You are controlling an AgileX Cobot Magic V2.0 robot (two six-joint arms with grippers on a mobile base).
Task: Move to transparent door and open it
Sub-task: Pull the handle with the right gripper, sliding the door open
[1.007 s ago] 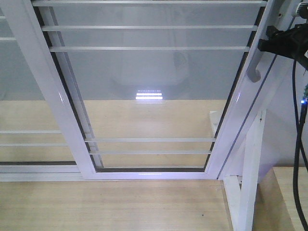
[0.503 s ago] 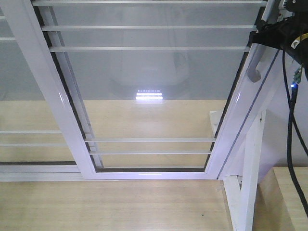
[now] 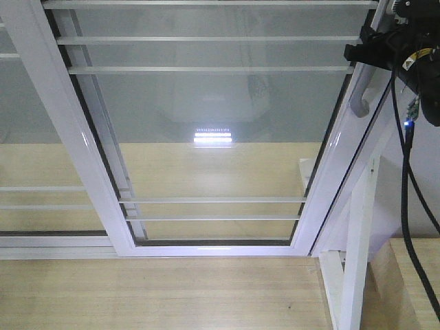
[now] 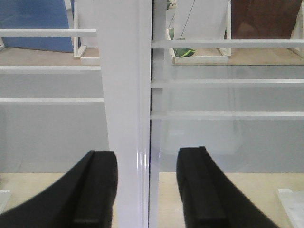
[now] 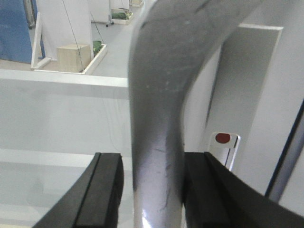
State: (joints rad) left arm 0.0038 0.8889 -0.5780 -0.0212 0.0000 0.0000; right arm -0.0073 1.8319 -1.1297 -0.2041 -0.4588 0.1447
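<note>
Pale wood floor [image 3: 158,295] runs under a white-framed glass wall, and a grey hall shows through the panes. The door [image 3: 206,172] fills the middle of the front view. Its handle [image 3: 359,93] sits on the edge at 2 o'clock, where our right arm [image 3: 405,48] meets it.

From the right wrist, the handle [image 5: 156,118] stands between the right jaws, which are spread to either side of it. The pad at 4 o'clock looks to touch the metal, while the pad at 8 o'clock shows a sliver of gap, so we judge the hold not yet firm. The left jaws are spread too and hold nothing, facing a white upright [image 4: 123,95] at 12 o'clock.

To do this step well, we should close squarely on the straighter run of the handle, not its curve, until both pads bear. We cannot tell from here whether the door slides or swings, so we should start gently and follow where it yields. The wrist should stay in line so the handle does not twist out, and the black cable [image 3: 405,179] should hang clear of the frame.
</note>
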